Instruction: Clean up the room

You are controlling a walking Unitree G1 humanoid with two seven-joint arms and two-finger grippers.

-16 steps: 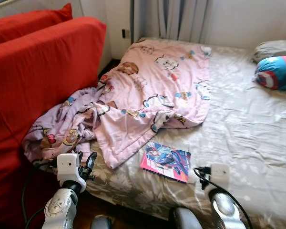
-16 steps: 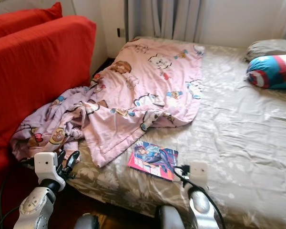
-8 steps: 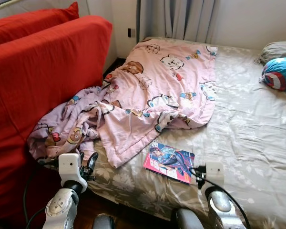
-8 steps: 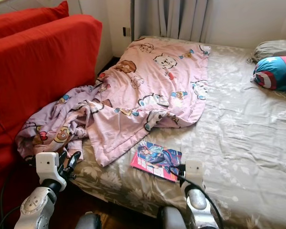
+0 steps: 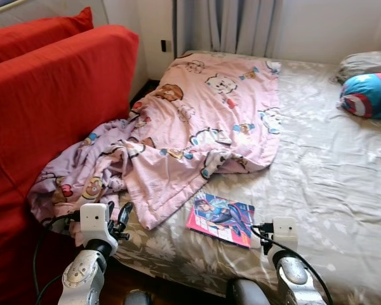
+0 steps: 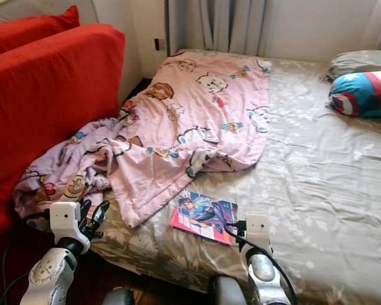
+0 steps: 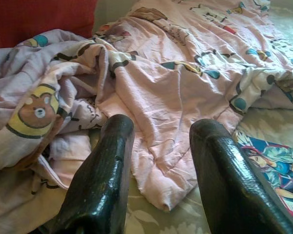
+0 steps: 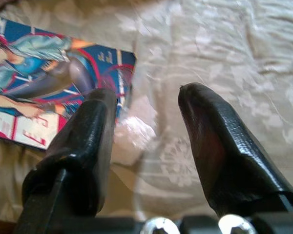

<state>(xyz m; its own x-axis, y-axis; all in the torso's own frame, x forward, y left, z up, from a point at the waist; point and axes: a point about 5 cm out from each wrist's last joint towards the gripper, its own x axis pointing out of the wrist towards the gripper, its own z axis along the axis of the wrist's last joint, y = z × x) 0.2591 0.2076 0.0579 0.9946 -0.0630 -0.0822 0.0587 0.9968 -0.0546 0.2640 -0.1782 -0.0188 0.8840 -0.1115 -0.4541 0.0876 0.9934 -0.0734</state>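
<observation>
A comic book (image 5: 220,218) is seen lower centre on the bed (image 5: 330,165), just left of the open, empty right pincer (image 8: 141,122); the left pincer (image 7: 158,131), also open, is held before the pink blanket (image 5: 197,127).

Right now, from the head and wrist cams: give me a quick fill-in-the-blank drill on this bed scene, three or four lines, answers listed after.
1. The comic book lies flat on the ____, near its front edge.
2. The pink blanket spills off the bed toward the ____ sofa.
3. The right gripper hovers beside the comic book with its fingers ____.
4. The left gripper points at the crumpled ____.

Missing words: bed; red; open; blanket
</observation>
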